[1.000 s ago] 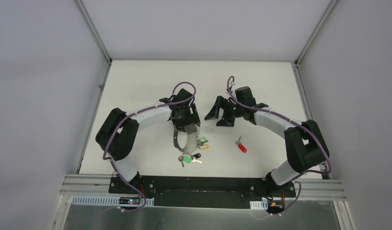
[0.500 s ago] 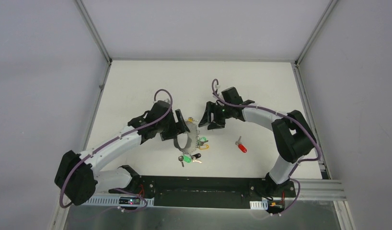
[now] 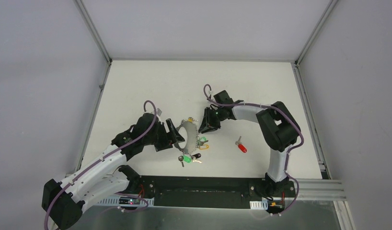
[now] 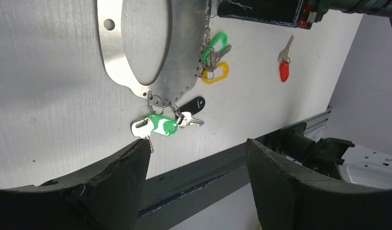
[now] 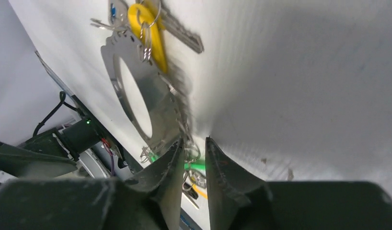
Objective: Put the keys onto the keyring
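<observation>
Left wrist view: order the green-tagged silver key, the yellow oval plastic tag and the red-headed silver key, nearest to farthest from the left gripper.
From the left gripper:
1. Green-tagged silver key, just ahead of it, at the grey metal keyring's near end.
2. Yellow oval plastic tag, farther on, at the keyring's right edge.
3. Red-headed silver key, lying loose, far right.

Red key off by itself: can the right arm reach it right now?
Probably yes: the red key lies alone on bare table with nothing over it. But the right gripper is at the edge of the keyring and must leave it first.
</observation>
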